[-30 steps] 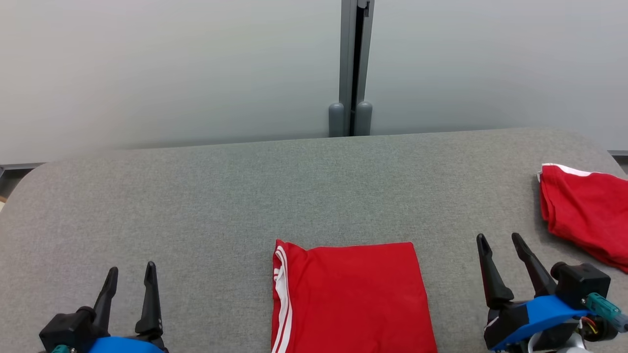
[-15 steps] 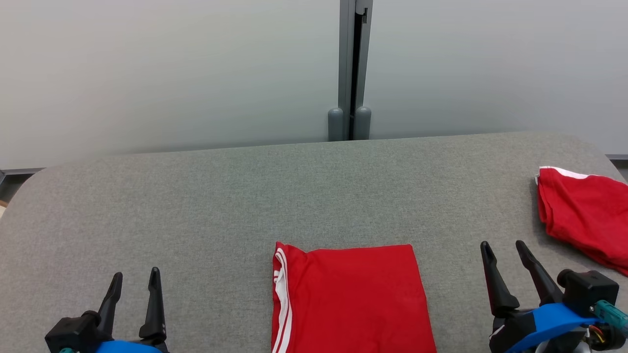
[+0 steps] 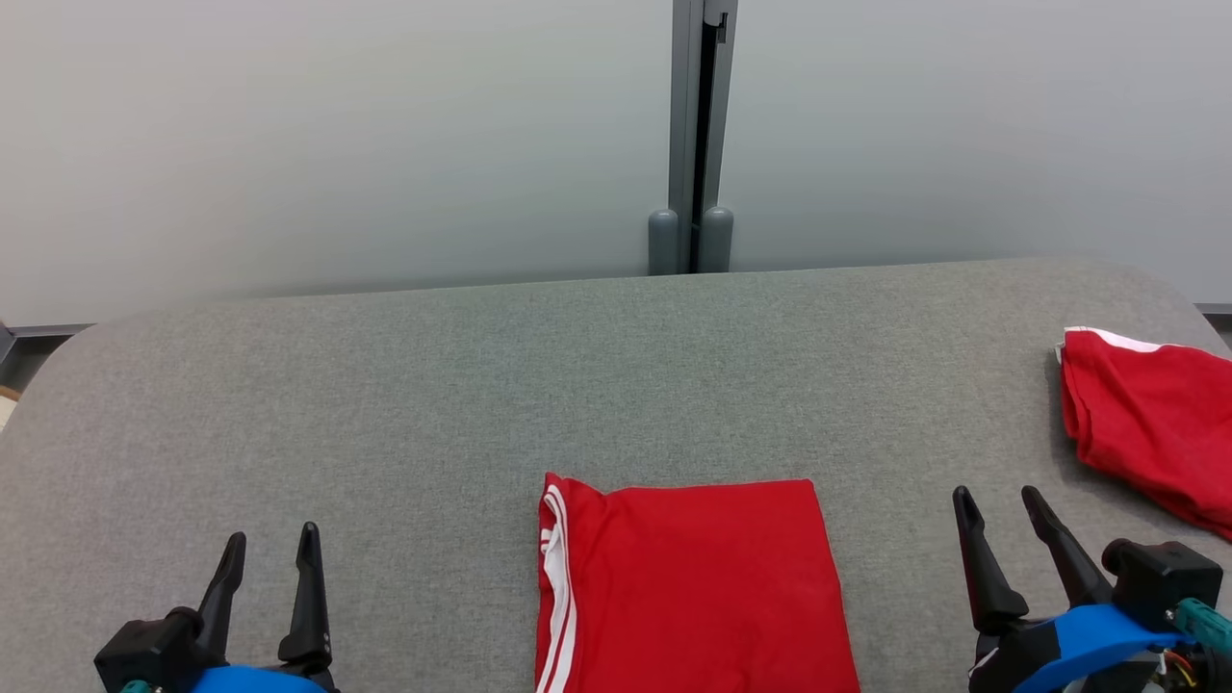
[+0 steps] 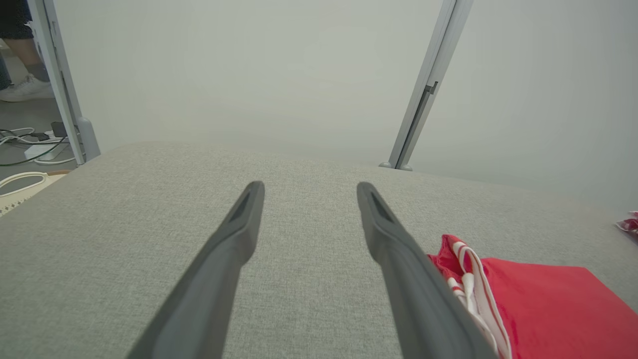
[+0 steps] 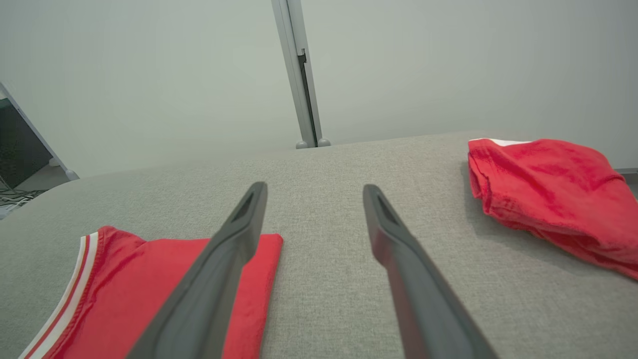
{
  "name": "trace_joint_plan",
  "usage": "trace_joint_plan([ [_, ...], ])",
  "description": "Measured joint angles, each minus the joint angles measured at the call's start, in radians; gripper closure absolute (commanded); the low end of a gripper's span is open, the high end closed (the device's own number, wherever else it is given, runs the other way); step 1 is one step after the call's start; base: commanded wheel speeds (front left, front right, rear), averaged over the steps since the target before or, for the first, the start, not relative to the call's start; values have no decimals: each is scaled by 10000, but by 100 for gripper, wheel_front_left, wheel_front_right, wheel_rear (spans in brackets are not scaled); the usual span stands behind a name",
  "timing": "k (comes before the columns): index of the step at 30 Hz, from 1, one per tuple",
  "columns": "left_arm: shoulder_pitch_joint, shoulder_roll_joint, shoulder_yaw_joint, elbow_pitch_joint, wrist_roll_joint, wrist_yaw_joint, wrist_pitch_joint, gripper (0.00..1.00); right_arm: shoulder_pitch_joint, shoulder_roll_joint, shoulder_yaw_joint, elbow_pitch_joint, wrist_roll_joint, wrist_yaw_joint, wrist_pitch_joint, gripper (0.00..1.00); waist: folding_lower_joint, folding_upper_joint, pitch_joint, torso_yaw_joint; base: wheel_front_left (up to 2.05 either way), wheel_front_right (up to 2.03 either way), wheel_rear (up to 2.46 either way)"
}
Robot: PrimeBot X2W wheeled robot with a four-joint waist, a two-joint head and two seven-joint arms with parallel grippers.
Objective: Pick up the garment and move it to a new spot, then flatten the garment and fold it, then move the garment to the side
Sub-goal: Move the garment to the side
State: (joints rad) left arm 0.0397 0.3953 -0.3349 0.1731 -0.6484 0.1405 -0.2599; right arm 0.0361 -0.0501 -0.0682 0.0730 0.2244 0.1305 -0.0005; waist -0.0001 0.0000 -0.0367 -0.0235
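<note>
Red, folded flat: logged the garment (image 3: pixel 688 587) on the grey table (image 3: pixel 481 385) between left gripper (image 3: pixel 272 535) and right gripper (image 3: pixel 996 493), touching neither. Noted white-striped edge (image 3: pixel 553 577) facing the left gripper, stripes parallel to its fingers (image 3: pixel 308 597); long axis unclear, near end cropped. Found both grippers spread wide, empty; recorded a second red garment (image 3: pixel 1145 423) outboard of the right gripper.

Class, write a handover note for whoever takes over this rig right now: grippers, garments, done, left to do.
Left gripper: open, empty, left of the folded garment.
Right gripper: open, empty, right of it.
Folded garment lies flat on the table, near middle; another garment lies far right.
Done: folding, apparently.
Left: move the folded garment aside.
</note>
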Motion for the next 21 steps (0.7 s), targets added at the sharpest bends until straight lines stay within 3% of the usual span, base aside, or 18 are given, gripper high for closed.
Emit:
trace_joint_plan([
  [7, -59, -23, -56, -67, 36, 0, 0, 0, -72, -2, 222, 174, 77, 0, 642, 0, 0, 0, 61, 112, 0, 0, 0],
  [10, -72, 33, -48, -128, 59, -2, 0, 0, -255, 2, 443, 842, 174, 0, 1952, 0, 0, 0, 132, 177, 0, 0, 0],
  [21, -356, 69, -217, -276, 148, -36, 77, 0, -1897, 4, 880, 3452, 506, 0, 3578, 0, 2, 0, 408, 667, 0, 0, 0],
])
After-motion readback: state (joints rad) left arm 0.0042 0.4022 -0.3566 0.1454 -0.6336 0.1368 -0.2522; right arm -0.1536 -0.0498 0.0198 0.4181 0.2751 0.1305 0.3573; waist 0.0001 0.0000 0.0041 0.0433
